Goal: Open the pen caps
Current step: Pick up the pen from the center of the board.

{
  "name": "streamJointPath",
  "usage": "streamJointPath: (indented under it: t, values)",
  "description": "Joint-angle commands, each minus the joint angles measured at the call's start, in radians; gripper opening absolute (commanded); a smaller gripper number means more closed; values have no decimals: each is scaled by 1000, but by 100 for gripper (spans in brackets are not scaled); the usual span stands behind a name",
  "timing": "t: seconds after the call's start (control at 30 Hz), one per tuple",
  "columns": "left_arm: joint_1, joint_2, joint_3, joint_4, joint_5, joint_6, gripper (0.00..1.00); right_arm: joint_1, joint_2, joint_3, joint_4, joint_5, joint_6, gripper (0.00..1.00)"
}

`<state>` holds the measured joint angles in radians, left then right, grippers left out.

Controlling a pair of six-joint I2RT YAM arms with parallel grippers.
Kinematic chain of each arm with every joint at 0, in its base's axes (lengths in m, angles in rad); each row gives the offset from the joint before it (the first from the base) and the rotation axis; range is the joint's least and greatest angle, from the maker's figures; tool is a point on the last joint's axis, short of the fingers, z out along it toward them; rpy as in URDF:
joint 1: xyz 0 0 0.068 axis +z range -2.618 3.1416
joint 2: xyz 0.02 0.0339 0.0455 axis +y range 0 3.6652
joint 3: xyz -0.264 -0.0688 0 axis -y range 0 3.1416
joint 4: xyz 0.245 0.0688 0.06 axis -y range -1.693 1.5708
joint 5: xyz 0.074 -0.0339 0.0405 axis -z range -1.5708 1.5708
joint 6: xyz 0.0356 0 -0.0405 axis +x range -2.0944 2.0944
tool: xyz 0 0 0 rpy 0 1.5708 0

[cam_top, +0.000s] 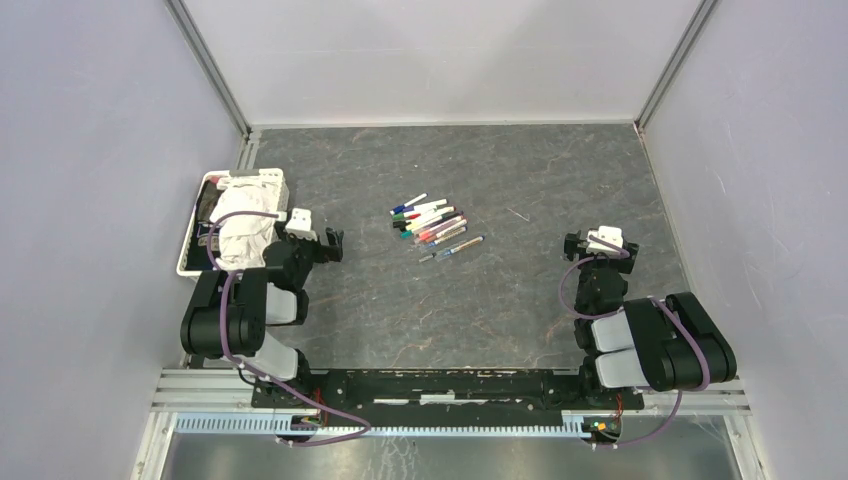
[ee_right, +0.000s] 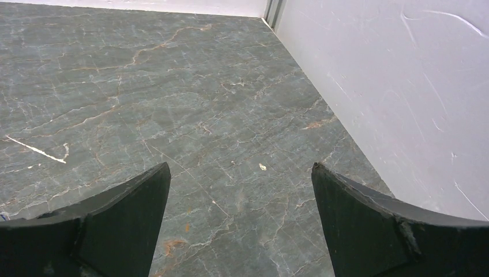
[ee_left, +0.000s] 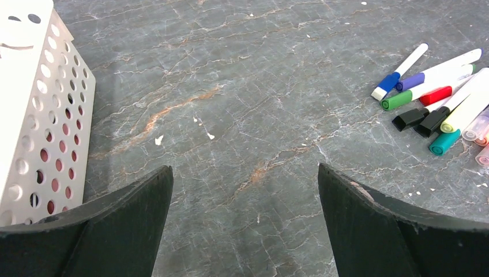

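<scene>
Pens [cam_top: 436, 228] lie heaped, capped, between left gripper [ee_left: 245, 173] and right gripper [ee_right: 241, 167], both agape and empty. We judge the pens light, stiff, slick: pinch one barrel firmly, pull pen caps [ee_left: 410, 118] off endwise.

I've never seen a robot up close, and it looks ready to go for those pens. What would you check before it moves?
1. Left hand open and empty: ok, spread wide over bare table.
2. Right hand open and empty: ok.
3. Pens inside the left wrist view: ok, at its upper right edge, some cut off.
4. Pens inside the right wrist view: not ok, it shows only table and wall.
5. Pen caps on: ok for those seen close; the rest cannot tell.
6. Pens spaced for picking just one: not ok, they lie bunched and touching.
</scene>
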<state>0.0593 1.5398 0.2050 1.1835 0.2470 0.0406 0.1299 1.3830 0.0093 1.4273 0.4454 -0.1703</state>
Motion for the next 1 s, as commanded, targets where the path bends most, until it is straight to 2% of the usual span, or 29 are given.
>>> streamJointPath:
  t: [0.0, 0.13, 0.2, 0.23, 0.27, 0.3, 0.37, 0.47, 0.5, 0.57, 0.6, 0.7, 0.73, 0.87, 0.93, 0.97]
  values:
    - [1, 0, 14, 51, 18, -22, 100, 1, -12, -117, 32, 0, 2, 98]
    - [0, 1, 18, 47, 21, -21, 100, 2, -21, -118, 32, 34, 16, 98]
    - [1, -7, 6, 69, 18, -26, 100, 6, -58, -115, -7, -3, 2, 98]
    - [8, -26, 11, 46, 14, -31, 100, 20, -85, -105, -39, 25, -8, 98]
    - [11, -51, 30, -27, 0, -28, 100, 37, -119, -69, -133, 100, 3, 98]
    - [16, -67, 59, -67, -3, -36, 100, 39, -163, -23, -306, 134, 36, 98]
    - [23, -113, 166, -276, 6, -38, 100, 39, -213, 111, -587, 186, 148, 98]
    - [22, -152, 377, -662, 44, 7, 100, 38, -260, 259, -841, 131, 318, 98]
    - [24, -161, 431, -788, 44, 15, 100, 38, -273, 310, -913, 141, 428, 98]
    - [24, -181, 512, -930, 49, 40, 100, 37, -296, 401, -1138, 152, 656, 98]
    - [24, -200, 536, -978, 53, 49, 100, 37, -302, 426, -1174, 107, 685, 98]
    - [24, -251, 586, -1092, 54, 56, 100, 44, -293, 442, -1145, -167, 602, 98]
    - [24, -262, 605, -1129, 50, 55, 100, 66, -276, 463, -1175, -197, 603, 98]
    - [24, -260, 713, -1306, 38, 58, 100, 230, -107, 663, -1467, -118, 618, 98]
    - [24, -248, 761, -1382, 49, 61, 100, 304, -48, 733, -1529, -109, 637, 97]
    - [24, -244, 783, -1425, 63, 67, 100, 335, -24, 761, -1539, -123, 649, 93]
